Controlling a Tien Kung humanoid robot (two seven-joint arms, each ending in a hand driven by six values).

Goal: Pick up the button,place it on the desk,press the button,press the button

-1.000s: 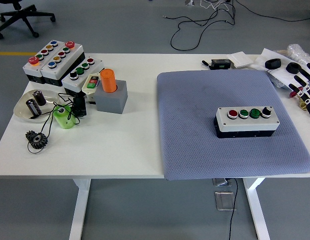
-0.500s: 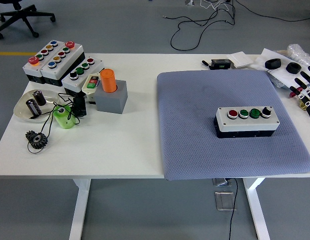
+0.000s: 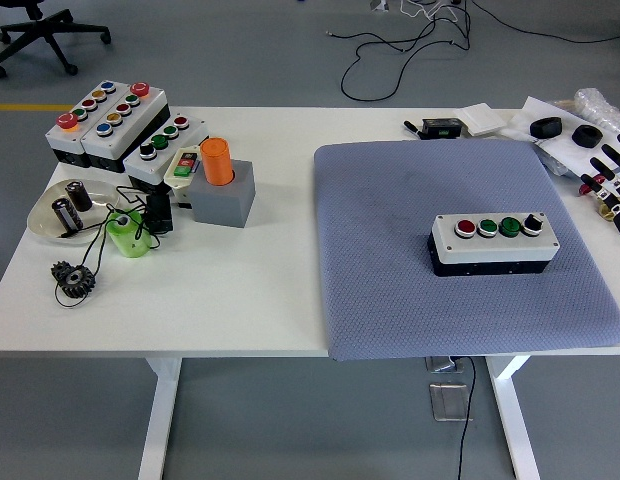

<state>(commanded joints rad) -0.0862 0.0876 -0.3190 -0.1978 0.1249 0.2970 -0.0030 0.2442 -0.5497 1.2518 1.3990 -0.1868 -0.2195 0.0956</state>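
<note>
The white four-button control box [image 3: 495,242] with red, green and black knobs sits on the grey-blue fabric mat [image 3: 430,200]; no lettering is legible; the right hand [image 3: 608,175] hovers above the table's right edge, fingers spread, empty.

White table [image 3: 240,290], grey mat [image 3: 430,200] on its right half, four-button box [image 3: 495,242] resting on the mat, right hand [image 3: 612,180] at the right edge, fingers spread, other button boxes [image 3: 115,125] far left
</note>
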